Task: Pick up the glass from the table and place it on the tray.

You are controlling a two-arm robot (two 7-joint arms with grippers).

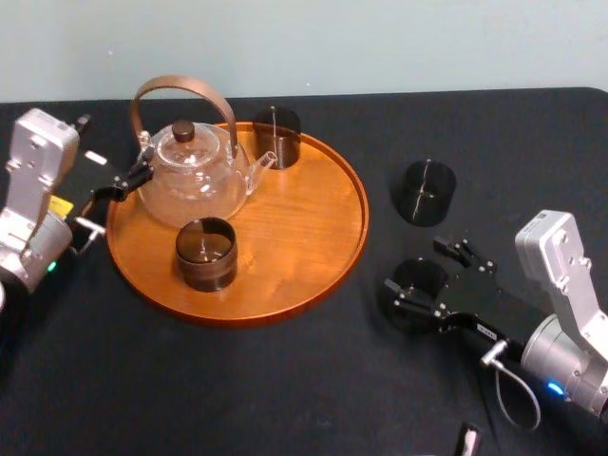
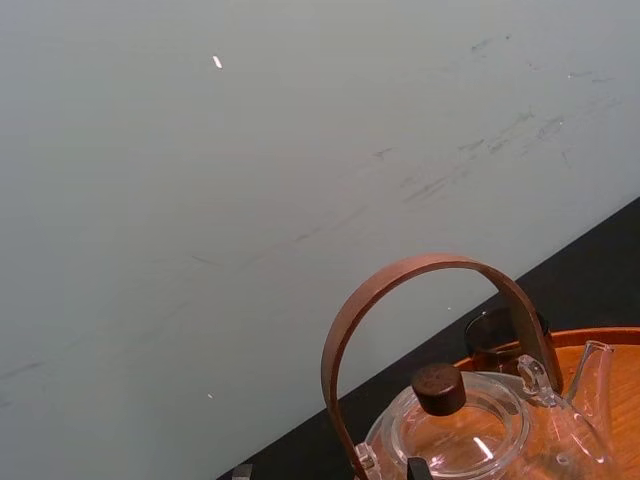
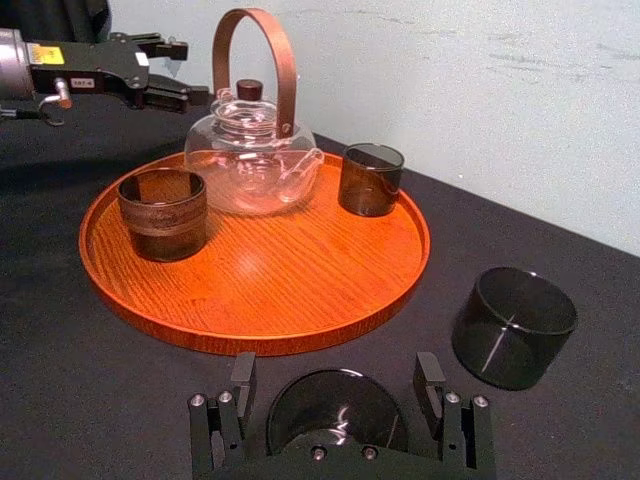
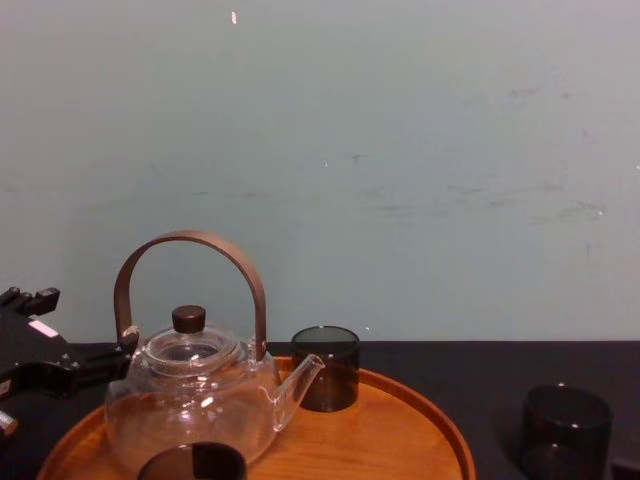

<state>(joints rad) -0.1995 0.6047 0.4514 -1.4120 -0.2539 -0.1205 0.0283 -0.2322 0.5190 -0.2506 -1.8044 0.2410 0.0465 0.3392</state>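
Right pincer (image 3: 336, 366) spread astride the half-hidden glass (image 3: 335, 408); left pincer (image 3: 195, 72), spread too, at tray (image 3: 250, 341) edge.

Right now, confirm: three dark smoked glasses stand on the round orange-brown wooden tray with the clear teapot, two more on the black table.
The head view shows two dark smoked glasses, not three, on the round orange-brown wooden tray with the clear teapot. Two more stand on the black table, one free, one between the right hand's open fingers.

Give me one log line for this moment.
right gripper: jaws open around near glass, on table | left gripper: idle by teapot | tray: two glasses aboard
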